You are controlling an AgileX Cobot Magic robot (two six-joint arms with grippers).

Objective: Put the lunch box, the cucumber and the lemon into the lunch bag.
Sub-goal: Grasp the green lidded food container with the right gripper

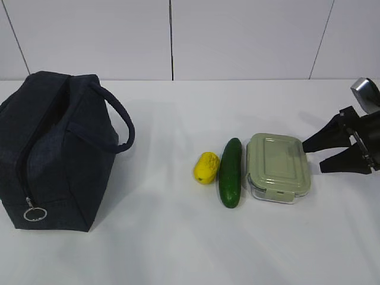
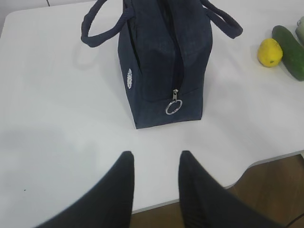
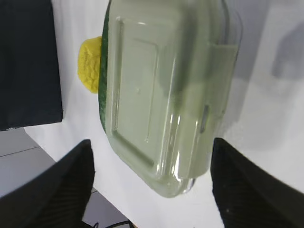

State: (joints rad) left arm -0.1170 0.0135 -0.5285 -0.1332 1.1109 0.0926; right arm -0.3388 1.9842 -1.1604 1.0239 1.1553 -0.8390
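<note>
On the left of the white table (image 1: 178, 249), the navy lunch bag (image 1: 56, 148) stands upright, the largest thing there. Its top zipper runs down the near end to a silver ring pull (image 1: 35, 213), and the bag looks open along that seam. One loop handle (image 1: 119, 122) arches out toward the middle of the table. In the left wrist view a small white logo (image 2: 128, 78) shows on the bag's side.

Well apart from the bag, toward the right, three items lie in a row. The lunch box (image 1: 278, 167) is farthest right, its pale sage-green lid on and a clear wall showing at the near edge. Just beside it on the left lies the dark green cucumber (image 1: 230, 172), lengthwise toward the camera. The yellow lemon (image 1: 206, 167) sits against the cucumber's left side; whether they touch is hard to tell.

The right gripper (image 1: 313, 154) hangs at the right edge, pointed at the lunch box with its black fingers spread wide and holding nothing. In the right wrist view the fingers (image 3: 61, 185) stand either side of the lid, apart from it.

The left gripper (image 2: 156, 164) hovers near the table's front edge, facing the bag's zipper end, its two fingers parted and empty.
</note>
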